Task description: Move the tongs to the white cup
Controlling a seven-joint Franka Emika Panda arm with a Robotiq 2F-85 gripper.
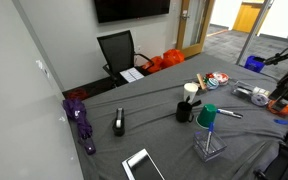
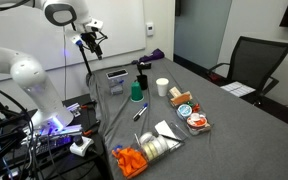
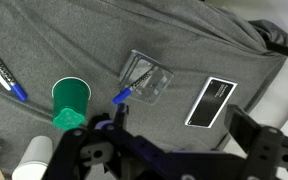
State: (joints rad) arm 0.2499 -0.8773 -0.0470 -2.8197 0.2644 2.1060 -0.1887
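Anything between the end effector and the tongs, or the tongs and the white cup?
Nothing visible between the tongs and the white cup; they lie close together. The end effector hangs high; the green cup stands roughly between it and the tongs, well below it.

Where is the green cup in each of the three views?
In an exterior view: the green cup stands right of centre.
In an exterior view: near the centre.
Wrist view: lower left.
Shared landmark: the clear plastic tray beside it.
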